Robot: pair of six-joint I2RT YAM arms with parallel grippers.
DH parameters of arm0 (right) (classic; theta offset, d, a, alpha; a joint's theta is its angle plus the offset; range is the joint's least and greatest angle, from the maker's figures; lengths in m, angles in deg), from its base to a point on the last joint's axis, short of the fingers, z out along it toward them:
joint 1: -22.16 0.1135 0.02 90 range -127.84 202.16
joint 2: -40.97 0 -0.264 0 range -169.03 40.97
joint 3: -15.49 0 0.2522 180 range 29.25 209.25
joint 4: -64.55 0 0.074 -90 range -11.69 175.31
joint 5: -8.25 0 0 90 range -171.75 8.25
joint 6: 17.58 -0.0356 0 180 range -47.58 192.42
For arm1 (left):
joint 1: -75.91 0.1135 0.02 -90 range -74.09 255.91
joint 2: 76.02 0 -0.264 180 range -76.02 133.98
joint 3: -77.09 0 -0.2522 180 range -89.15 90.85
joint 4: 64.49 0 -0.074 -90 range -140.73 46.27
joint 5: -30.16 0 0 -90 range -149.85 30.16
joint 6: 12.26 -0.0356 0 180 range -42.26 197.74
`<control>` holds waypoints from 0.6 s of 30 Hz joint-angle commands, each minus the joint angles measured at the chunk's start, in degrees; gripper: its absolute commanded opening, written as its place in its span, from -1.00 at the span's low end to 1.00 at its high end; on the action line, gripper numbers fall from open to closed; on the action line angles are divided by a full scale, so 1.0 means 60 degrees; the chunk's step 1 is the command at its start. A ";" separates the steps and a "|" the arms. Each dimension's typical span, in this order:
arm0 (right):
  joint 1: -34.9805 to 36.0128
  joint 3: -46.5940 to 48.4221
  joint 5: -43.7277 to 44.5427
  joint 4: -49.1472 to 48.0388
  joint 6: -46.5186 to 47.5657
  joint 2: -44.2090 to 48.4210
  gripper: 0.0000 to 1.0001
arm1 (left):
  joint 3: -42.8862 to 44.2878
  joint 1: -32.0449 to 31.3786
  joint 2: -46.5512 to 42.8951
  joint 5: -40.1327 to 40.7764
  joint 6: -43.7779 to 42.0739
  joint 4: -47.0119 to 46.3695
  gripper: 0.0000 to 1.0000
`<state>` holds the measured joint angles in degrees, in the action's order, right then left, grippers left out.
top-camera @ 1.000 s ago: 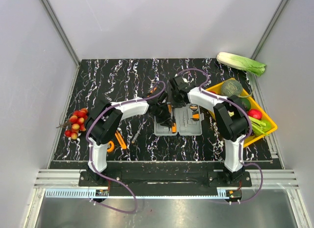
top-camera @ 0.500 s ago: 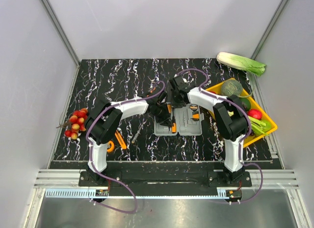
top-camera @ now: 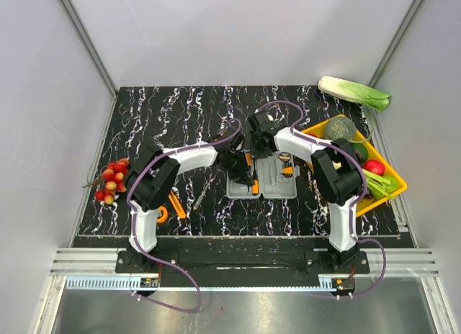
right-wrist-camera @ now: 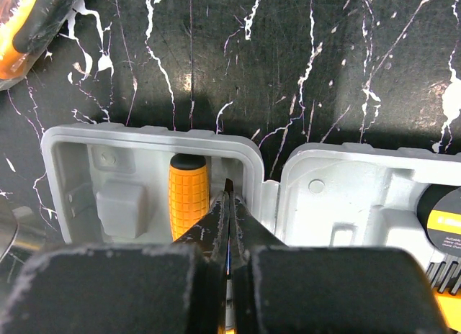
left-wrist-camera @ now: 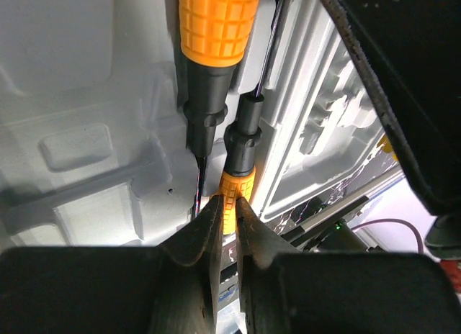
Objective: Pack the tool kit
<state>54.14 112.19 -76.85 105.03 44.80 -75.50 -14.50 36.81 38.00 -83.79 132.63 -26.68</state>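
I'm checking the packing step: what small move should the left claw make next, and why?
Probably nudge it straight down to seat it: the left claw is shut on the slim orange-and-black screwdriver, lying beside the thicker orange-handled screwdriver in the open grey plastic case.

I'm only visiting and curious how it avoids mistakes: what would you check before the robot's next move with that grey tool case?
1. Grey plastic hinged case open: ok.
2. Left hand shut on small orange-and-black screwdriver: ok.
3. Larger orange-handled screwdriver lying in the case: ok.
4. Right hand shut, anything held: cannot tell.
5. All tools packed: not ok, orange tools lie on the black marbled table.
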 commanded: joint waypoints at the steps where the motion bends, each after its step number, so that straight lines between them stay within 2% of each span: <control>1: -0.0014 -0.0185 0.0135 0.0410 0.0018 -0.0673 -1.00 | 0.0053 0.0085 0.0319 0.0460 -0.0286 0.0371 -0.67; 5: -0.0014 0.0427 0.0090 0.0686 -0.0260 -0.0044 -1.00 | 0.0374 0.0158 -0.0061 0.0563 -0.0491 0.0356 -0.53; 6: -0.0014 0.0749 0.0148 0.0877 -0.0333 0.0103 -1.00 | 0.0535 0.0187 -0.0149 0.0563 -0.0666 0.0371 -0.36; 11: -0.0043 0.1733 0.0748 0.1595 -0.0889 0.1025 -0.99 | 0.1356 0.0187 -0.0983 0.1308 -0.1413 0.0912 -0.12; 18: -0.0058 0.1238 0.1248 0.1992 -0.1359 0.2548 -0.77 | 0.0715 0.0216 -0.3032 0.3372 -0.2482 0.1776 0.02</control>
<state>54.08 120.19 -72.58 114.84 39.23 -68.28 -9.25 37.71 29.56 -73.14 123.15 -19.12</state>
